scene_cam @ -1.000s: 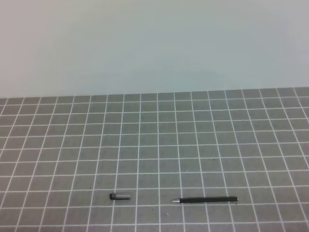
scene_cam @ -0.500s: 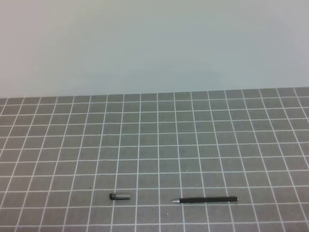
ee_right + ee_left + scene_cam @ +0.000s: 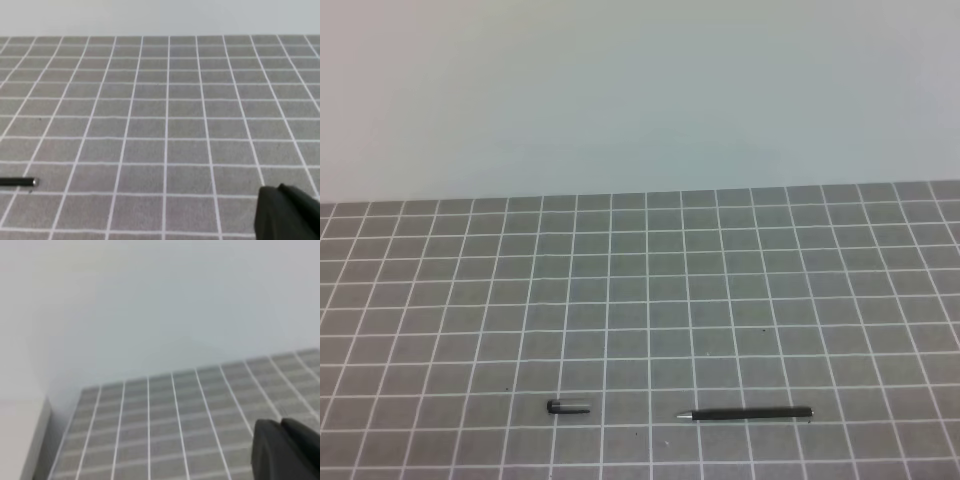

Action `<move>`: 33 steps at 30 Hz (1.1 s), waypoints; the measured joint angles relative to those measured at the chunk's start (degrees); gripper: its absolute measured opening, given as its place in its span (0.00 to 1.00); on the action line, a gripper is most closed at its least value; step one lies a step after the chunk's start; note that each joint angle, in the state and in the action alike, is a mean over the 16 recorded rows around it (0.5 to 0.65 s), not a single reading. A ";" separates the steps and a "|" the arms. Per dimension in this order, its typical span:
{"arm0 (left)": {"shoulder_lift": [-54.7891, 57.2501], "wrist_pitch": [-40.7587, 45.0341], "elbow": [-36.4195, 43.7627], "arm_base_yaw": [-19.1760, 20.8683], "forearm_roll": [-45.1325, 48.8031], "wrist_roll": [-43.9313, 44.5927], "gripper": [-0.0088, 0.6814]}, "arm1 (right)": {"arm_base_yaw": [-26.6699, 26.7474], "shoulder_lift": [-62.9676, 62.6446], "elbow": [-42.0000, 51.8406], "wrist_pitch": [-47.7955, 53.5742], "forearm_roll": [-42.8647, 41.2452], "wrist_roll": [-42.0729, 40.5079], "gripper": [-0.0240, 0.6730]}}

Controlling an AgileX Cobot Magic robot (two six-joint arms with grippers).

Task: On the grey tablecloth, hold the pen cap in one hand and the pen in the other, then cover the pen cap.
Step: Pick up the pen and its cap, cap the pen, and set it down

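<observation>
Left gripper: we catch only a dark blurred part of it [image 3: 285, 450] at the lower right corner of the left wrist view; its jaws are pressed together, with nothing between them that we can see.
Right gripper: same story, a dark edge [image 3: 287, 212] in the lower right corner of the right wrist view, jaws pressed together and empty as far as we can tell.
Out from the right gripper: well off to its left, one end of the pen [image 3: 19, 182] pokes in at the frame edge, lying flat and untouched.
Out from the left gripper: ahead of it we see only the grey tablecloth [image 3: 165, 410]; no cap in that view.
From above: neither arm shows. The pen cap [image 3: 568, 406] lies on its side, with the pen's silvery tip pointing toward it and a clear gap between them.
Progress: we judge nothing is done yet.
Left to do: take the cap in one gripper, the pen in the other, line them up, and push the cap on.
</observation>
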 joint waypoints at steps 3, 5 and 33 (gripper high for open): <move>0.00 -1.99 0.00 0.00 0.83 0.63 0.01 | 0.00 0.00 0.00 -1.65 0.10 0.00 0.03; 0.00 -3.25 0.00 0.00 1.35 1.02 0.01 | 0.00 0.00 0.00 -2.94 0.10 0.06 0.03; 0.00 -34.36 -0.01 0.00 0.82 -6.05 0.01 | 0.00 0.00 0.00 -32.73 0.10 0.54 0.03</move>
